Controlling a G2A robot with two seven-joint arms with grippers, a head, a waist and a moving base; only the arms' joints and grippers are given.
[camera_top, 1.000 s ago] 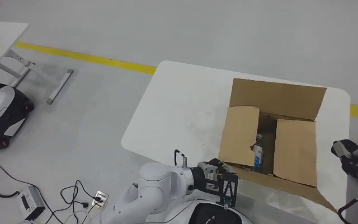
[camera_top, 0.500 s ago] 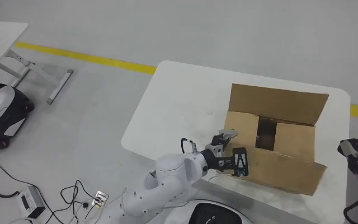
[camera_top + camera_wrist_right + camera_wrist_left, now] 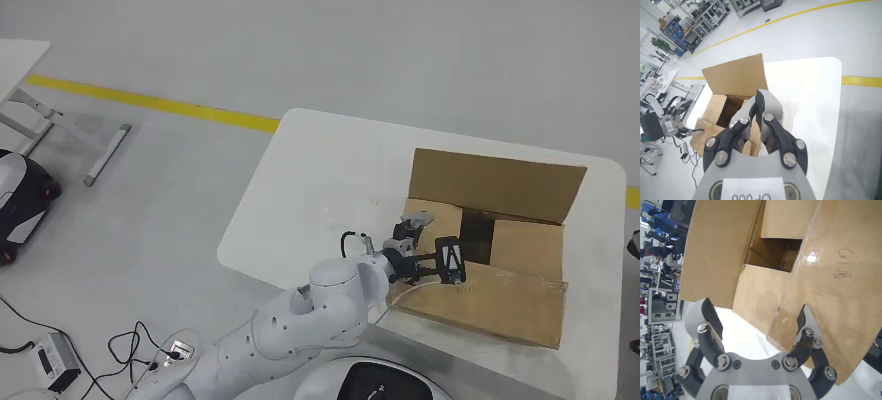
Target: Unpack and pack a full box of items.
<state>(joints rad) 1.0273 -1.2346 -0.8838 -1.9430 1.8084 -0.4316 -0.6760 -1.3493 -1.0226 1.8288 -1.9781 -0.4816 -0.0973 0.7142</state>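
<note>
A brown cardboard box (image 3: 520, 250) stands on the right part of the white table (image 3: 330, 190). Its far flap (image 3: 495, 185) stands up, the side flaps lie inward, and the taped near flap (image 3: 490, 295) is folded over the top. A dark gap (image 3: 478, 235) stays uncovered; the contents are hidden. My left gripper (image 3: 440, 262) is open at the box's near left corner, and in the left wrist view the left gripper (image 3: 755, 315) straddles the near flap's (image 3: 829, 285) edge. My right gripper (image 3: 756, 108) is shut on nothing, above the table's right side, facing the box (image 3: 734, 79).
The table's rounded near edge (image 3: 260, 275) lies close under the left arm. On the floor are a yellow line (image 3: 150, 102), another table's legs (image 3: 60, 125) at the far left, and cables with a power adapter (image 3: 60, 362) at the lower left.
The left gripper has swung from the table's front edge up to the box. The near flap, hanging outward before, is now folded over the opening, hiding the bottle inside. The box shifted slightly.
</note>
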